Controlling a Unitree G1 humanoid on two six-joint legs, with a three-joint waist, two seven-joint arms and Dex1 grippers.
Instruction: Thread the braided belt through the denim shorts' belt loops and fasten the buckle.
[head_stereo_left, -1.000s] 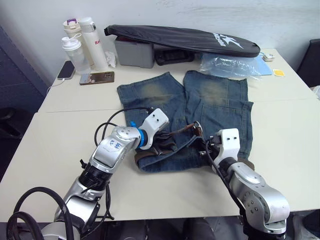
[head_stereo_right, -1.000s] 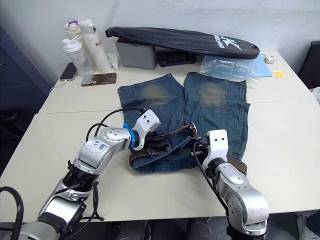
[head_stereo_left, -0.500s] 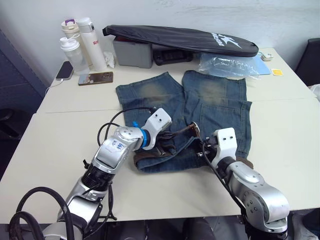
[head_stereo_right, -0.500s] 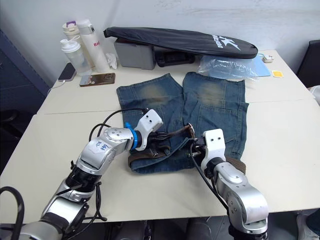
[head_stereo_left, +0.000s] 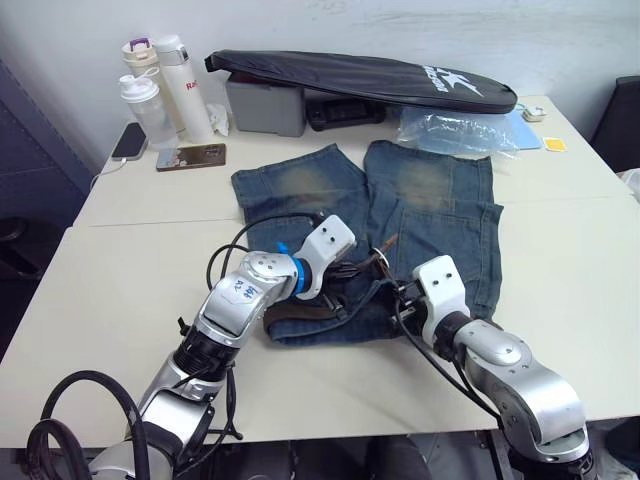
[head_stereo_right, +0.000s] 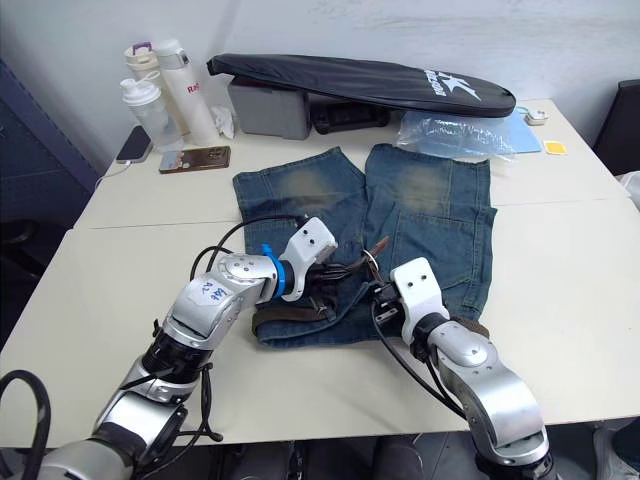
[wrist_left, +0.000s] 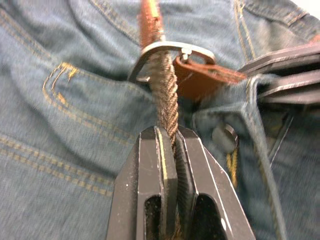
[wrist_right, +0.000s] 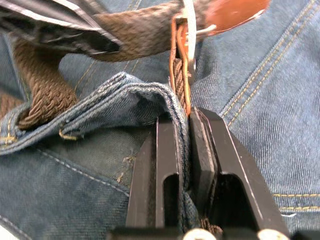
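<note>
Both pincers clamp the braided belt (wrist_left: 165, 95) (left pincer (wrist_left: 170, 150), right pincer (wrist_right: 184, 131)) beside the buckle (wrist_left: 170, 50)

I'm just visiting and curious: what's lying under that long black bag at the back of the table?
Under the long black bag sits a grey box, and beside it something dark and flat. Crinkled clear plastic lies below the bag's right end. The bag covers their far sides.

Both hands (head_stereo_left: 345, 272) (head_stereo_left: 408, 293) at shorts' (head_stereo_left: 425, 205) waistband
</note>
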